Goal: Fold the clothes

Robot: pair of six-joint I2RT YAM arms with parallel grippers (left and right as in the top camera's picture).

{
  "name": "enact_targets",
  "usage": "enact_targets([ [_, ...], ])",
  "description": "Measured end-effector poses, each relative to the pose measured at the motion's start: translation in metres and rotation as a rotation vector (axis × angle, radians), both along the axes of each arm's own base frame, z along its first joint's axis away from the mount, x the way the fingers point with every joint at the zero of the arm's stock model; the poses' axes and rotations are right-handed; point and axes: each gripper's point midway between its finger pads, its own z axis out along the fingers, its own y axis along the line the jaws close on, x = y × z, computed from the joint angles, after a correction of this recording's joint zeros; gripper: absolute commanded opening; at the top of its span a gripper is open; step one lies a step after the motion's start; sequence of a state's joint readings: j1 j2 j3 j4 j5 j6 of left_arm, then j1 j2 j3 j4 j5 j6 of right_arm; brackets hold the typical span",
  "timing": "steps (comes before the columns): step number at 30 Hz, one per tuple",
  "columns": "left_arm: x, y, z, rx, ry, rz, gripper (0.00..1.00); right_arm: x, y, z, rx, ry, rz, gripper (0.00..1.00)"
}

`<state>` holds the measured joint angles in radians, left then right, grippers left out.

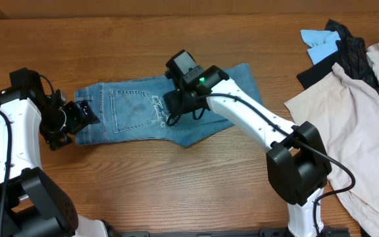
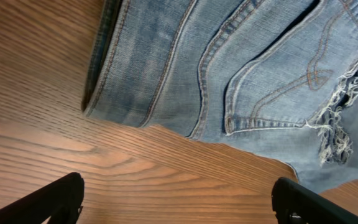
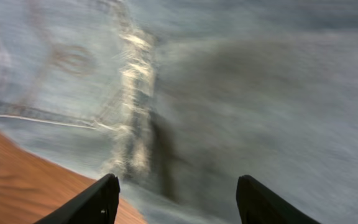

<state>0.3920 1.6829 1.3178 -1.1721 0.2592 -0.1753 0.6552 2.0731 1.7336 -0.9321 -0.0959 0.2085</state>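
Wooden table [image 1: 176,191], folded jeans [image 1: 130,112], left jaws agape beside them, right jaws agape above them, both empty

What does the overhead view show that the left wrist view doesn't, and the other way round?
Only overhead: the left arm, right arm, beige garment, black garment and blue cloth. Only left wrist: the pocket stitching and frayed threads in fine detail. Both: the jeans and the table.
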Motion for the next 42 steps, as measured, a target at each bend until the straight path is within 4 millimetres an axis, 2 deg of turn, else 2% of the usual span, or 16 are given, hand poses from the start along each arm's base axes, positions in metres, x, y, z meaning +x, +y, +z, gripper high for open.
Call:
enact_targets([
  [7,0.003,0.024,-0.005,0.131,0.003,0.017,1.00,0.016,-0.049,0.000,-0.123,0.000,-0.099,0.66],
  [12,0.014,0.035,-0.021,0.190,-0.050,0.028,1.00,0.023,-0.071,0.008,-0.146,-0.005,-0.144,0.66],
  [18,0.024,0.041,-0.047,0.224,-0.117,0.050,0.94,0.020,-0.073,0.014,-0.152,-0.010,-0.144,0.67],
  [26,0.049,0.051,-0.061,0.261,-0.214,0.062,0.93,0.016,-0.075,0.013,-0.164,0.008,-0.144,0.67],
  [31,0.059,0.049,-0.098,0.214,-0.184,0.053,0.93,0.015,-0.076,0.013,-0.167,0.011,-0.143,0.67],
  [33,0.068,0.047,-0.099,0.199,-0.208,0.047,0.92,0.014,-0.077,0.012,-0.169,0.015,-0.143,0.67],
  [37,0.085,0.045,-0.101,0.164,-0.250,0.036,0.78,0.012,-0.078,0.012,-0.175,0.022,-0.142,0.67],
  [40,0.090,0.043,-0.102,0.139,-0.262,0.026,0.66,0.012,-0.078,0.012,-0.175,0.022,-0.142,0.67],
  [42,0.092,0.040,-0.103,0.119,-0.271,0.024,0.52,0.012,-0.078,0.012,-0.175,0.022,-0.142,0.67],
])
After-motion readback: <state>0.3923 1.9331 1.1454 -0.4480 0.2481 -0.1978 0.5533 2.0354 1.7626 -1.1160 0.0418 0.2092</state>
